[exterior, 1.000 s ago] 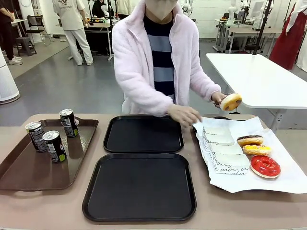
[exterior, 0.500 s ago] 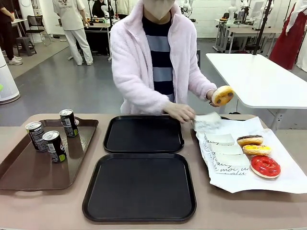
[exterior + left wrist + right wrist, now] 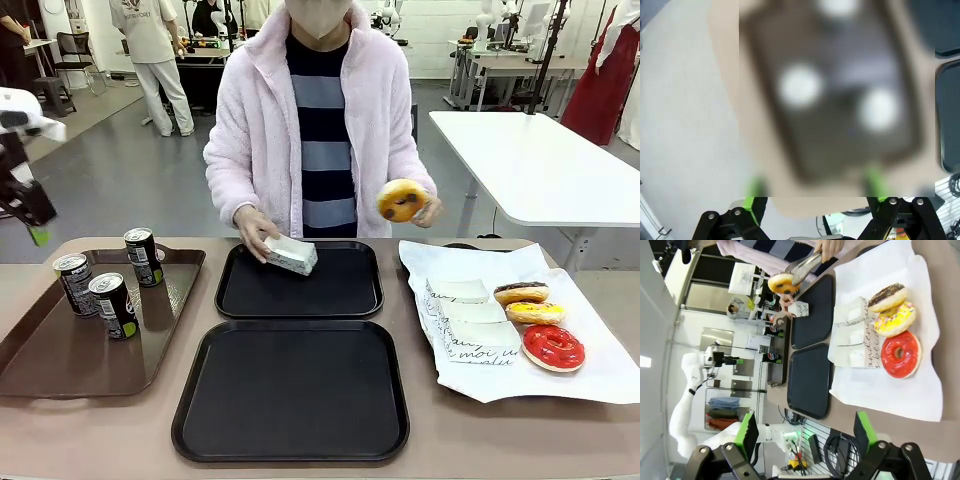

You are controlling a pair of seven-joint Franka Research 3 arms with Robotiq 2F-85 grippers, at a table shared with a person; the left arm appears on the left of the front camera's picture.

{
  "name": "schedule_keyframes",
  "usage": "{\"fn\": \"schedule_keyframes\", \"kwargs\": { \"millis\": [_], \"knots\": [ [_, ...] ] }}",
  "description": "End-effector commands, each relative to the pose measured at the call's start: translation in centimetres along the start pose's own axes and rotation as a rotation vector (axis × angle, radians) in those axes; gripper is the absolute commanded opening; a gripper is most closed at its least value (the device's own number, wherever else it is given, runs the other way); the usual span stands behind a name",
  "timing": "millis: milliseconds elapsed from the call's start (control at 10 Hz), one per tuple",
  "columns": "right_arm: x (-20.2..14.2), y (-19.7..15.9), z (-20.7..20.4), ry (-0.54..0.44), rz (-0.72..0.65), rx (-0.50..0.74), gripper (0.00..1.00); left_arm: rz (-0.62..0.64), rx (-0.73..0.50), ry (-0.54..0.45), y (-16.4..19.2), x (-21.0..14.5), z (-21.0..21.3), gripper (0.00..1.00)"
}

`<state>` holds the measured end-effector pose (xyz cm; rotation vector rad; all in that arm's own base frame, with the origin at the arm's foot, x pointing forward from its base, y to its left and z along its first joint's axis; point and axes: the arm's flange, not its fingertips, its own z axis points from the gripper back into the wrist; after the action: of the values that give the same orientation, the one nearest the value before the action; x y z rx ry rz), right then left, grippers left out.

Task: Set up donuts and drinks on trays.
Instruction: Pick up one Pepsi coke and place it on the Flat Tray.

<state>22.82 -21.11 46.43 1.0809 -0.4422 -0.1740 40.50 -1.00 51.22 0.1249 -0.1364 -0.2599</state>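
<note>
While both grippers hang clear of the table, stock stands thus. Far black squarish plastic tray (image 3: pixel 300 285): bare, taken as reference. Matching near black tray (image 3: pixel 290 390): just in front of it, bare. White paper sleeve (image 3: pixel 291 254): held in one of the person's hands (image 3: pixel 250 222) over its far left part. Golden ring donut (image 3: pixel 402 200): raised beyond its right far corner in metal tongs (image 3: pixel 807 266). Chocolate donut (image 3: pixel 521 292), yellow donut (image 3: pixel 534 312) and red donut (image 3: pixel 553 347): to its right on a white paper sheet (image 3: pixel 590 375), beside more sleeves. Three slim black drink cans (image 3: pixel 113 305): to its left, upright on a brown rectangular tray (image 3: pixel 60 365). Left gripper (image 3: pixel 814 189): high and well to its left, fingers spread wide, empty. Right gripper (image 3: pixel 805 432): fingers spread wide, empty.
</note>
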Motion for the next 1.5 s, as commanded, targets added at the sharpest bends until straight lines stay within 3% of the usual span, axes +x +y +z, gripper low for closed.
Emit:
{"fn": "schedule_keyframes", "kwargs": {
  "millis": [0,200,300,400,1100,1400],
  "knots": [
    [0.2,0.0,-0.2,-0.003,0.007,0.019,1.0,0.018,0.036,-0.023,-1.7,1.2,-2.9,1.0],
    [0.2,0.0,-0.2,-0.003,0.007,0.019,1.0,0.038,-0.015,-0.051,-3.4,1.8,-4.2,1.0],
    [0.2,0.0,-0.2,-0.003,0.007,0.019,1.0,0.034,-0.098,-0.08,-4.1,1.7,-4.4,1.0],
    [0.2,0.0,-0.2,-0.003,0.007,0.019,1.0,0.004,-0.004,-0.022,-3.3,1.6,-4.1,1.0],
    [0.2,0.0,-0.2,-0.003,0.007,0.019,1.0,0.006,-0.019,-0.027,-3.4,1.7,-4.4,1.0],
    [0.2,0.0,-0.2,-0.003,0.007,0.019,1.0,0.037,0.037,0.021,-8.3,4.4,-5.6,1.0]
  ]
}}
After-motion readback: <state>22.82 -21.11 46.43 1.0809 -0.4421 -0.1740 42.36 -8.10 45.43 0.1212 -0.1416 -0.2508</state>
